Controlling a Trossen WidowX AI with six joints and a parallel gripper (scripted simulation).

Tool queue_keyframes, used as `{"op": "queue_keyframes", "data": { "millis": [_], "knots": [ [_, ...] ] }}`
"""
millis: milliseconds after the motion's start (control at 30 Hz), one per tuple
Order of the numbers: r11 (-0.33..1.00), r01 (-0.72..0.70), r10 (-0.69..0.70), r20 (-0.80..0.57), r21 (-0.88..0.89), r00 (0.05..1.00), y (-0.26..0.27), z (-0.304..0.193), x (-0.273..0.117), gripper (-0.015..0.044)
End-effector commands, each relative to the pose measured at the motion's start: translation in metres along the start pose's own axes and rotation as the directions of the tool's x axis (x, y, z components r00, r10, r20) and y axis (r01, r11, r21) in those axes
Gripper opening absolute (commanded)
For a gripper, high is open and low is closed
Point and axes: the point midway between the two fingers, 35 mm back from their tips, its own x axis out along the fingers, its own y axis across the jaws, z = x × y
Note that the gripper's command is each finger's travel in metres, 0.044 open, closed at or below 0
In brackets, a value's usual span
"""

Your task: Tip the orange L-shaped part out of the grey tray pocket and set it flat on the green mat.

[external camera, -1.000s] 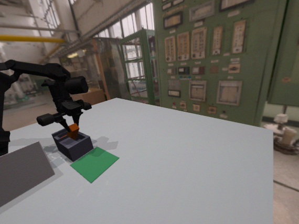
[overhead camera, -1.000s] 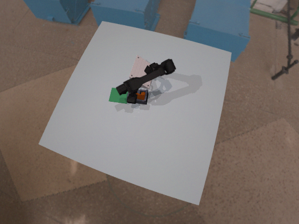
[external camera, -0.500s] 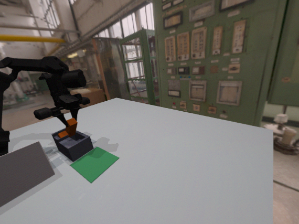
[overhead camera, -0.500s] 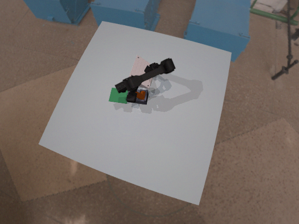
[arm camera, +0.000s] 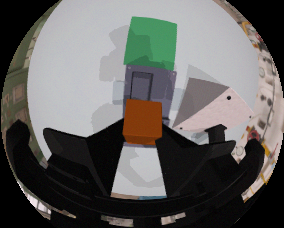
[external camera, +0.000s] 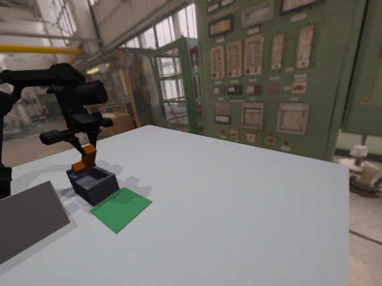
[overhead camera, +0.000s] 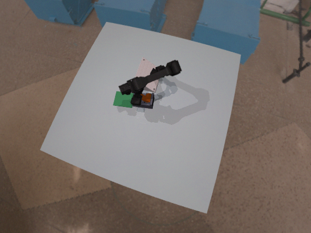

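Orange L-shaped part (overhead camera: 147, 97) (external camera: 88, 158) (arm camera: 142, 117), tipped up on end over the grey tray (overhead camera: 145, 106) (external camera: 107, 191) (arm camera: 162, 85), raised end pinched between the fingers of the gripper (overhead camera: 141, 96) (external camera: 88, 150) (arm camera: 141, 123), apparently at the lift-out step. Next, probably, raise well above the tray walls, carry toward the desk's (overhead camera: 163, 148) (external camera: 251, 215) (arm camera: 75, 75) left edge as seen from the top, then level top side up over the green mat (overhead camera: 123, 100) (external camera: 122, 209) (arm camera: 160, 40) before release.
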Motion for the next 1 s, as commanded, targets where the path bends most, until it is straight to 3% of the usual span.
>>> {"op": "queue_keyframes", "data": {
  "millis": [0,433,967],
  "knots": [
    [1.0,0.001,-0.001,0.004,-0.004,1.0,0.0,0.001,-0.007,0.0],
    [1.0,0.001,-0.001,0.004,-0.004,1.0,0.0,0.006,-0.012,0.0],
    [1.0,0.001,-0.001,0.008,-0.005,1.0,-0.007,0.08,-0.01,0.0]
  ]
}}
